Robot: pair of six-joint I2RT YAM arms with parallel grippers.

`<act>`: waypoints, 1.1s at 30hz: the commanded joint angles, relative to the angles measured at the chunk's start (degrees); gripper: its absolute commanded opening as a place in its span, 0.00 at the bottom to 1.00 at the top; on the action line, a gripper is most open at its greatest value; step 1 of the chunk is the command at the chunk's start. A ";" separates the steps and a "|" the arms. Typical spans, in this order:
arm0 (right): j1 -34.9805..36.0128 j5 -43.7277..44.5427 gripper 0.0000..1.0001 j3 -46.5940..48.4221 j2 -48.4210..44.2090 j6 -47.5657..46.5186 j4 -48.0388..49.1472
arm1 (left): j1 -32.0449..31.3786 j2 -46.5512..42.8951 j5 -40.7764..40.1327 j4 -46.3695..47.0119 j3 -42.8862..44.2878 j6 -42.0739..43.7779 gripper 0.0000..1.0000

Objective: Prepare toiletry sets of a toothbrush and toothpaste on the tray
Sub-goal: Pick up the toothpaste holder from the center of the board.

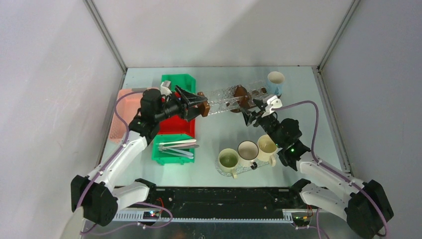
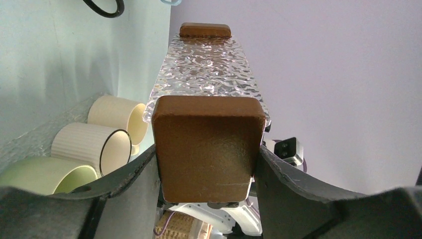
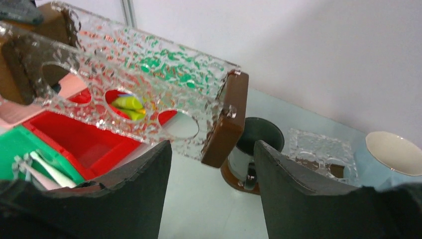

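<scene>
My left gripper [image 1: 196, 107] is shut on the brown end block [image 2: 208, 144] of a clear textured tray [image 1: 221, 99] and holds it above the table. The tray's three holes show in the right wrist view [image 3: 149, 74]. My right gripper [image 1: 252, 112] is open and empty just below the tray's other brown end [image 3: 226, 119]. Yellow toothpaste tubes [image 3: 128, 103] lie in the red bin [image 1: 176, 124]. Pale toothbrushes [image 1: 176, 145] lie in a green bin. Three mugs, pale green [image 1: 228, 159], white [image 1: 247, 149] and cream [image 1: 266, 144], stand at the front. A dark mug [image 3: 259, 144] and a pale blue mug [image 1: 275, 82] stand behind.
A second green bin [image 1: 178, 82] stands at the back left. A pink basket stands along the left wall. Another clear textured piece [image 3: 323, 149] lies between the dark and blue mugs. The three front mugs stand on a clear tray [image 1: 238, 171].
</scene>
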 commanded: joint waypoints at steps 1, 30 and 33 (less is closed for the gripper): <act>-0.27 3.70 0.65 0.29 3.25 6.23 12.35 | -0.86 -1.72 2.90 6.23 1.19 -2.46 0.00; -0.55 5.64 0.38 1.51 13.28 6.85 28.44 | -3.10 -4.96 5.08 7.67 -1.14 -4.85 0.00; -0.60 5.89 0.16 1.52 12.06 6.27 25.38 | -3.09 -5.38 4.72 6.77 -1.41 -4.27 0.00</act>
